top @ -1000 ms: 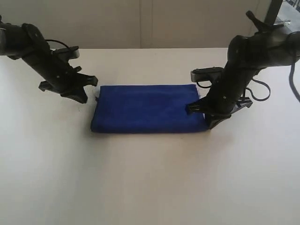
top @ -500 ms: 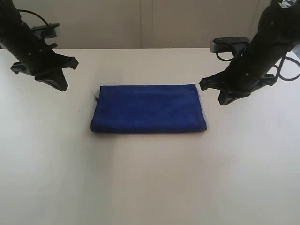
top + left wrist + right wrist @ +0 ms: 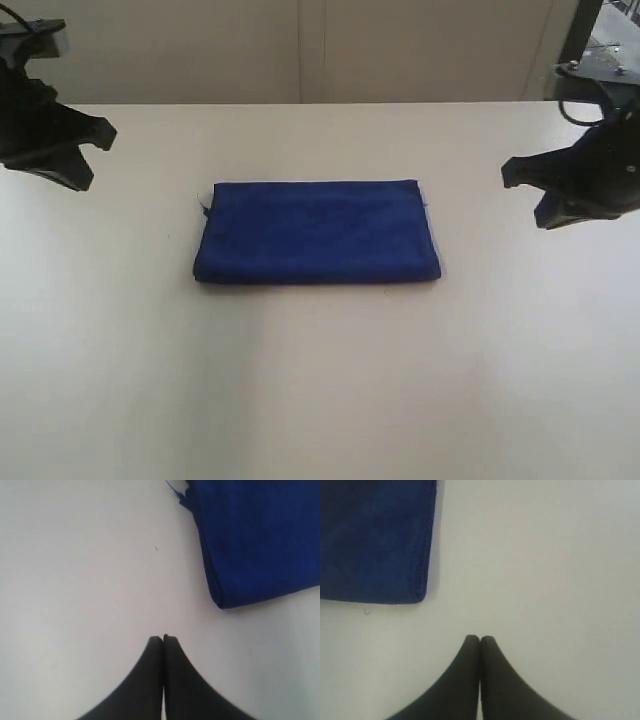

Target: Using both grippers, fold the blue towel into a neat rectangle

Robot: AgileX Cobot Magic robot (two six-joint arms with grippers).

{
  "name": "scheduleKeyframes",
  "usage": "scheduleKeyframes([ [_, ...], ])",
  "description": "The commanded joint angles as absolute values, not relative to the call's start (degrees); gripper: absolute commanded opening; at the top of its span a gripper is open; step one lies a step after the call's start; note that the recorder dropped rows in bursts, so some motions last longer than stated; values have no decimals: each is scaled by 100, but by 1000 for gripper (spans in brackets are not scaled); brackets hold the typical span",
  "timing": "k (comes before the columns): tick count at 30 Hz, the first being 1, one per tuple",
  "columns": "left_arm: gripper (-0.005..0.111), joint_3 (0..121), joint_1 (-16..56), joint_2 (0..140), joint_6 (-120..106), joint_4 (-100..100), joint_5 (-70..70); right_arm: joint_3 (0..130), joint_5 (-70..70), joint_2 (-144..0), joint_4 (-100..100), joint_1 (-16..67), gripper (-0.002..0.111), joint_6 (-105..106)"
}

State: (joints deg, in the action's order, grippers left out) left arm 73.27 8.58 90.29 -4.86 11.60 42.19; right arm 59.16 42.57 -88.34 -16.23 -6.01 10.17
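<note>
Your towel (image 3: 318,232) lies folded, centre of the worktop (image 3: 320,400). Exterior view shows the whole rectangle, wrist views only its corners. Left hand (image 3: 163,639) and right hand (image 3: 479,639) are clenched, empty, well clear of the towel.

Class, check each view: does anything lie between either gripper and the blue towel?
Nothing visible does. Only bare table separates the left gripper and the right gripper from the blue towel.

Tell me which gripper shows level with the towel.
The right gripper: in the exterior view it sits level with the blue towel; the left gripper shows higher up.
</note>
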Motion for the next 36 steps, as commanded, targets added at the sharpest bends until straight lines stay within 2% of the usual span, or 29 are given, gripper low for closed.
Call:
scheduleKeyframes([
  [1,0,6747,849,8325,-449,1165,3989,5450,3998,-8212,-1591,-765,0,1137],
  [15,0,5141,849,6139,-250,1165,3394,4311,3721,-5762,-1121,-765,0,1075],
  [29,0,3432,849,3448,-210,1189,3291,3153,3928,-2144,-850,-765,0,1046],
  [36,0,3057,849,2867,-416,1093,2998,2337,2678,-1293,-838,-765,0,1046],
])
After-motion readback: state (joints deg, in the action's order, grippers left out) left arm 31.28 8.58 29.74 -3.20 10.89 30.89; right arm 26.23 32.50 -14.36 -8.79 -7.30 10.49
